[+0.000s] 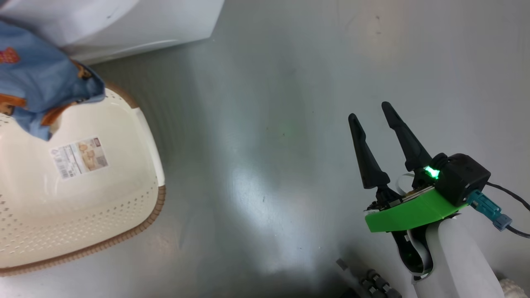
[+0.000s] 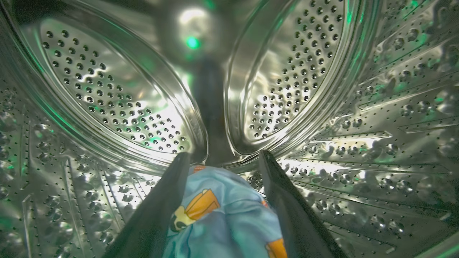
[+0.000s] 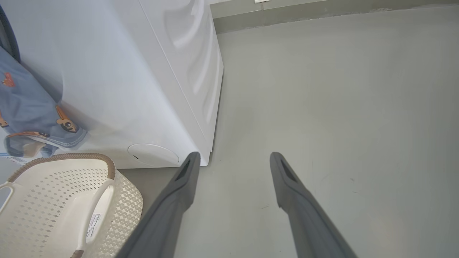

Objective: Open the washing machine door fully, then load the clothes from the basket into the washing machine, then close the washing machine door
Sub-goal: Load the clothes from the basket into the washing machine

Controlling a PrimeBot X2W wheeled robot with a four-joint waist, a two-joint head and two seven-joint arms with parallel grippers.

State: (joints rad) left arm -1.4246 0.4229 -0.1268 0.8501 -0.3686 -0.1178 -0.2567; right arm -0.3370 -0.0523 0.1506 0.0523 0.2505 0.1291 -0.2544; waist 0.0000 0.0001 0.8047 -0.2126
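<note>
**Releasing a garment inside the drum**

The left pincer [image 2: 224,157] is reached deep into the drum [image 2: 107,89] of the washing machine [image 3: 125,71] with its fingers spread, so the clothes [image 2: 222,215] between them are let go, not gripped. The right pincer [image 1: 369,111] is held released and empty above the floor [image 1: 269,165], clear of the loading. More bear-print fabric [image 1: 37,82] hangs out of the opening above the one basket [image 1: 136,215] at the machine's foot. Whether one garment or two is present cannot be told.

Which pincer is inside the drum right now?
The left pincer: open, bear-print cloth between its fingers, steel drum around it; the right pincer hangs over floor.
</note>
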